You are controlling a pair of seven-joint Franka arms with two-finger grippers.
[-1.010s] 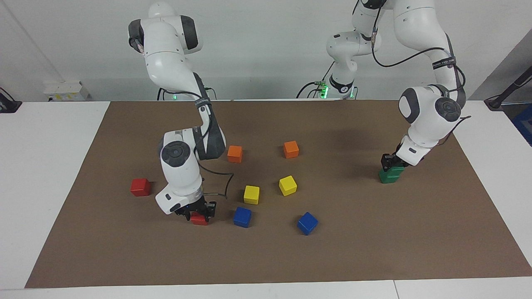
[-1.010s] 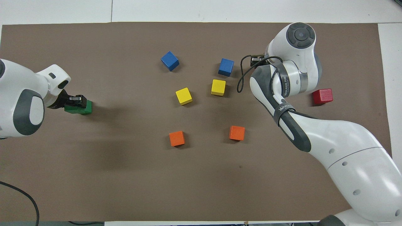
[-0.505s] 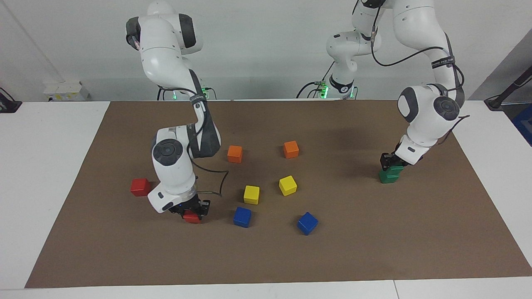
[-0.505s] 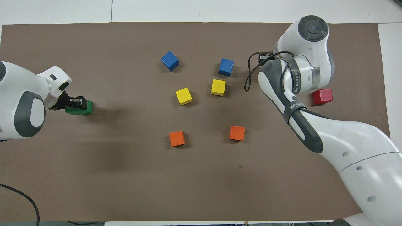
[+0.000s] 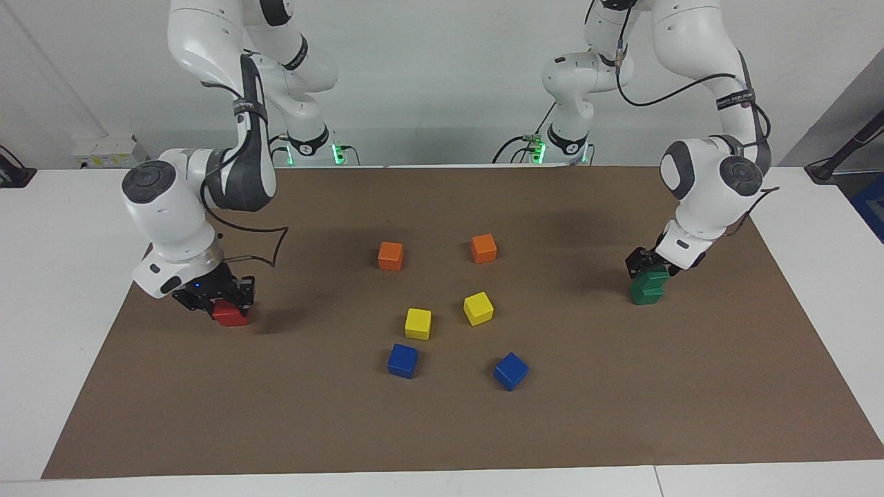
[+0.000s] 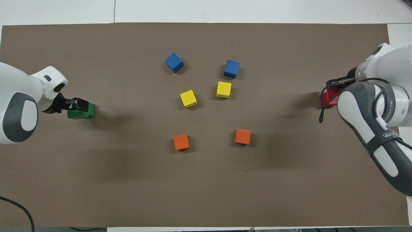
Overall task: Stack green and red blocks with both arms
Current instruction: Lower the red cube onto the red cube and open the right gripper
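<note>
Red block, a small glossy bright cube, sits at the right arm's end of the brown mat, close to the mat's edge. The right gripper is down on it with its fingertips apart, gripping it. The gripper's black body hides the cube's upper part, so it is hard to say whether one red cube or two, one on the other, stand there. In the overhead view only a sliver of red shows beside the gripper. The cube's visible faces look roughly square to the mat's edges. Being a cube, it has no long axis.

Six other cubes lie apart from one another in the middle of the mat. Two orange cubes are nearest the robots. Two yellow cubes lie farther out, and two blue cubes are farthest. The blue one toward the left arm's end is turned cornerwise.

Toward the left arm's end stand the two green blocks, dark glossy cubes of equal size. The upper green block rests on the lower green block, so the pair forms a short column whose long axis is upright. The upper cube is not squarely aligned with the lower one and sits slightly shifted on it. The left gripper is at the upper cube's top, reaching in from the mat's edge. Whether it is spread or pinching the cube cannot be told.
</note>
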